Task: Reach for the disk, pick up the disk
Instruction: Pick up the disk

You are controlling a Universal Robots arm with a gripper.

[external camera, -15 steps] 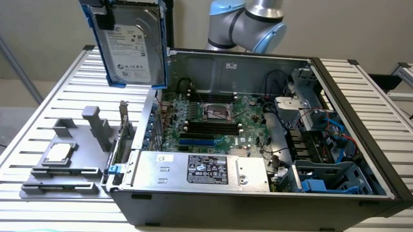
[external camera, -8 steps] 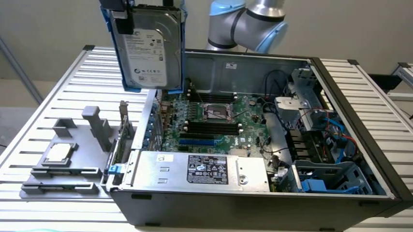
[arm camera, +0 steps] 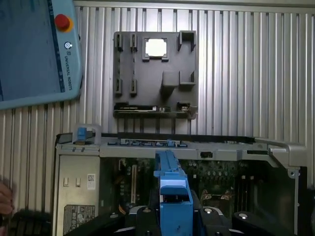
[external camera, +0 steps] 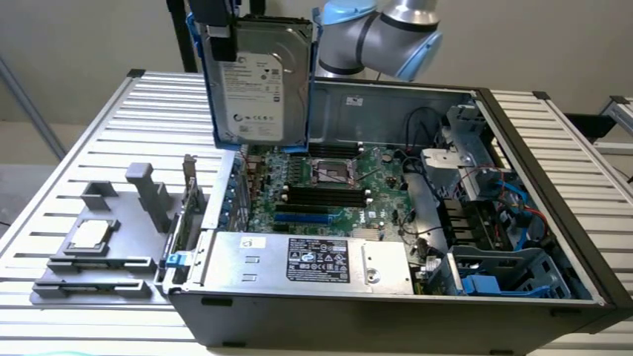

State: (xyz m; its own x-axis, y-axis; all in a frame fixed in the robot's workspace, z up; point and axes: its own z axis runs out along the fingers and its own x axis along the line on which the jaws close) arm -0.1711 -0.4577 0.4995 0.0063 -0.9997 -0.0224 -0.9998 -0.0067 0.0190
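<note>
Gripper (external camera: 219, 26) clamps the disk (external camera: 259, 81) by its top edge, hanging upright, clear above the open computer case (external camera: 396, 297).

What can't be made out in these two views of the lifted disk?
- Gripper: in the exterior view it runs past the top edge above the disk; the wrist view does not show how its fingers grip the blue carrier.
- Disk label: print too small to read in the exterior view.
- Grey fixture: what its slots hold is unclear, apart from a small silver chip.
</note>
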